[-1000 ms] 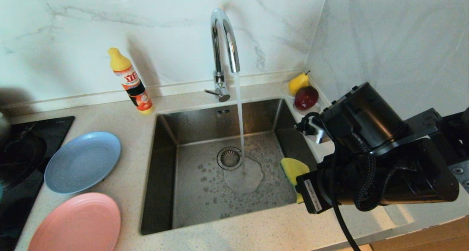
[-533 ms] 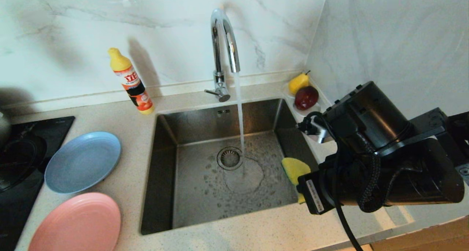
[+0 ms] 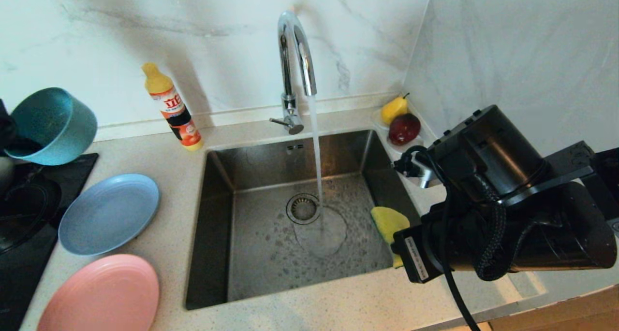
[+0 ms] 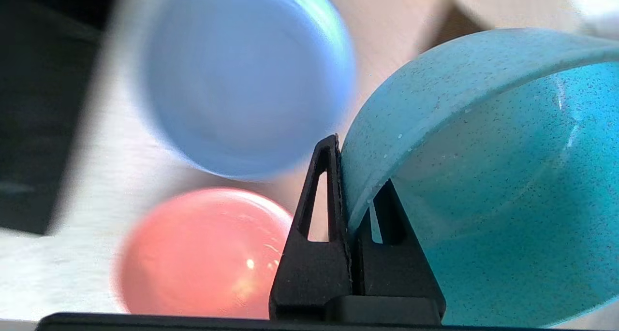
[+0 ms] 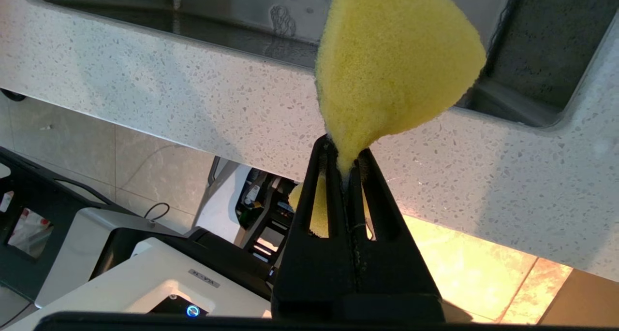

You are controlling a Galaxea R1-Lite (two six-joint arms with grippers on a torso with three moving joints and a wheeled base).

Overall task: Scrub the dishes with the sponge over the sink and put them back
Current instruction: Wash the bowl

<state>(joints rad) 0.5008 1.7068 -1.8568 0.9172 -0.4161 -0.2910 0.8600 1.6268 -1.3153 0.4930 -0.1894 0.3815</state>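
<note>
- Two arms are at work on my screens, and I read them from the left edge across.
- At the far left of my head view, above the black stovetop, my left gripper has its fingers clamped together on the rim of the teal bowl. One finger sits inside the bowl and one outside, and the bowl hangs tilted in the air with its opening turned sideways.
- Just right of the stovetop, the grey-blue plate lies flat on the speckled counter. The pink plate lies flat nearer to me, close beside it; I cannot tell whether their rims touch.
- Behind the plates, a soap bottle with a yellow cap stands near the wall, leaning a little.
- Next comes the sink. The tap runs, and its stream lands just beside the round drain, with water pooling on the basin floor.
- At the sink's right wall, my right gripper is squeezed tight on a corner of the yellow sponge. The sponge fans out beyond the fingertips over the near right corner of the basin.
- In the back right corner of the counter, a yellow pear and a dark red fruit rest together on a small white saucer.
</note>
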